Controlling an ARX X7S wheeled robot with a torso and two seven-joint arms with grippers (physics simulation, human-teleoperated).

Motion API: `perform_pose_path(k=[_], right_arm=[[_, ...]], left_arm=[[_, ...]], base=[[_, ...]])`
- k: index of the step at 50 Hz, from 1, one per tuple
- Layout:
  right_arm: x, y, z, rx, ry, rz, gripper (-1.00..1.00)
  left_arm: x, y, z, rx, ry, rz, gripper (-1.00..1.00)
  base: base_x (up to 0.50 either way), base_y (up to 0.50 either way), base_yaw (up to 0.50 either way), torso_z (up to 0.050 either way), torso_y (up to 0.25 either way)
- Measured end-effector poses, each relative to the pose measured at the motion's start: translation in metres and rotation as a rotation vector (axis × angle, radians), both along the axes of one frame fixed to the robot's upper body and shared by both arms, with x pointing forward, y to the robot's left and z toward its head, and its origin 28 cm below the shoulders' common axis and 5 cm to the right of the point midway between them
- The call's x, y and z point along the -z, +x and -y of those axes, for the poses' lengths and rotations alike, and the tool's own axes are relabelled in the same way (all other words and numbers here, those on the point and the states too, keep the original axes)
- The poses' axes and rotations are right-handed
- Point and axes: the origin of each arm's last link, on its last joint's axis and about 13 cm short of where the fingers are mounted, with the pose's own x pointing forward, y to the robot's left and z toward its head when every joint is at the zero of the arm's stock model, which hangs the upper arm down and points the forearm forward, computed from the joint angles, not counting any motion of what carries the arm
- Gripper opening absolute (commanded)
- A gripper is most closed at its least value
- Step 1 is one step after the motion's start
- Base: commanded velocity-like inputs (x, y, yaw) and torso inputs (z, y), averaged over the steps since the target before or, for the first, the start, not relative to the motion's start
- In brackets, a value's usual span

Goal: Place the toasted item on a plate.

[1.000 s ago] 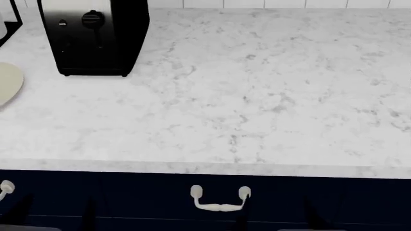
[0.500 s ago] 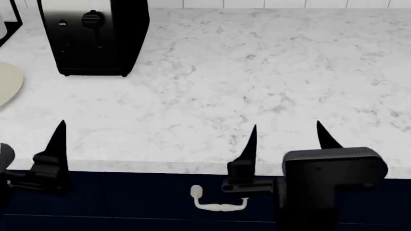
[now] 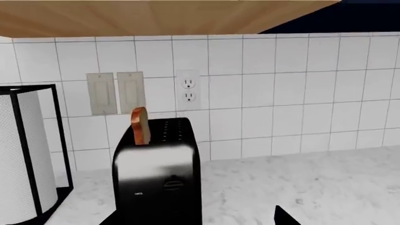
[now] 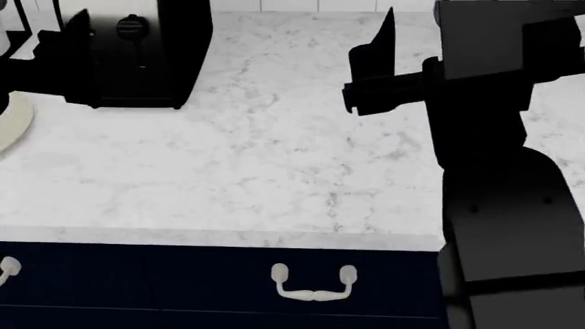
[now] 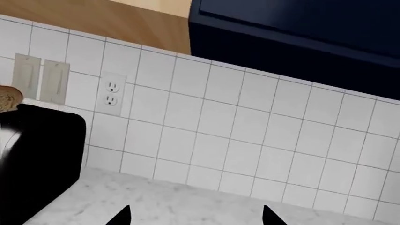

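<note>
- Toast point(image 3: 139, 125): one slice, standing upright in a slot of the toaster, its rounded top and orange-brown crust poking above the black lid. It sits high, as if popped up, so the top is free to be pinched. Its tip also shows at the edge of the right wrist view point(image 5: 9, 99).
- Toaster point(image 3: 157, 173): one, black with a shiny front, at the back left of the counter near the tiled wall. It holds the slice on edge.
- Plate point(image 4: 13, 122): one, cream-coloured, flat on the counter just left of the toaster, only its rim showing at the edge of the head view. Nothing visible rests on the part in view; it lies close by, probably so the carry is short.
- Left gripper point(image 4: 78, 31): one, raised in front of the toaster, apart from the slice. Only one finger shows clearly, so I cannot tell whether it is spread or closed.
- Right gripper point(image 5: 195, 216): one, held above the counter right of the toaster, fingers spread wide, nothing between them.
- Counter point(image 4: 274, 157): one white marble top.
- Paper towel roll point(image 3: 22, 159): one, on a black stand, left of the toaster.
- Wall fittings: one outlet point(image 3: 187, 89), two switch plates point(image 3: 115, 93).
- Drawer handle point(image 4: 313, 282): one whole; part of a second at the left edge.
</note>
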Motion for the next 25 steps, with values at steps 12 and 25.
perform_pose_path(k=[12,25], right_arm=[[-0.038,0.008,0.006,0.021,0.008,0.001,1.0],[-0.054,0.008,0.003,0.012,0.009,0.002,1.0]], left_arm=[[-0.035,0.012,0.0,-0.031,-0.008,-0.009,1.0],[-0.047,0.006,-0.004,-0.051,-0.008,-0.005,1.0]], base=[[0.0,0.19,0.0,0.0,0.0],[0.0,0.5,0.0,0.0,0.0]])
